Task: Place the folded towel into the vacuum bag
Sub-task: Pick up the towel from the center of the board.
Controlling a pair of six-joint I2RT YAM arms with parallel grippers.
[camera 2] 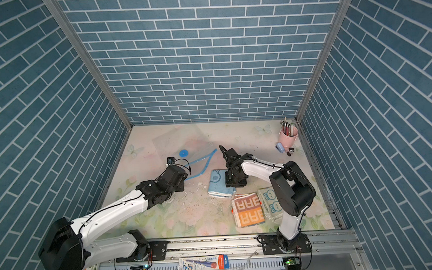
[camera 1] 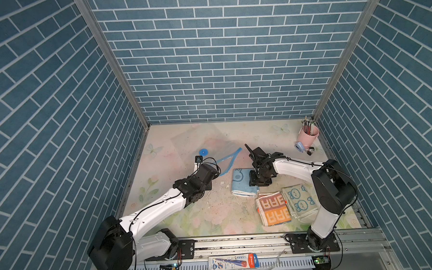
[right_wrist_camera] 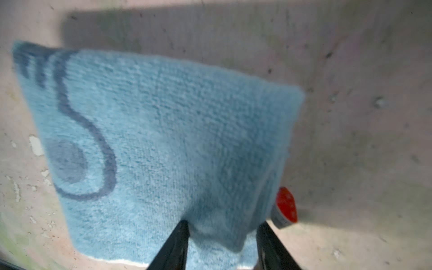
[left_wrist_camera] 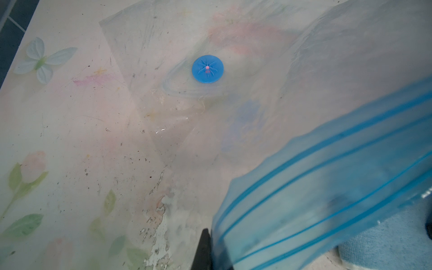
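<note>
Patience: right tool [right_wrist_camera: 222, 243] still part open around the folded towel [right_wrist_camera: 163, 140], left tool [left_wrist_camera: 210, 252] pinched shut on the vacuum bag [left_wrist_camera: 304, 198] rim; hold that mouth high, slide it in low.

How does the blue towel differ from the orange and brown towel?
The blue towel is light blue with a dark blue drawing; the orange and brown towel bears white block letters. The right gripper is still part open around the blue towel's edge; no gripper touches the orange and brown towel. The blue towel lies nearer the vacuum bag than the orange and brown towel. Both are folded.
</note>
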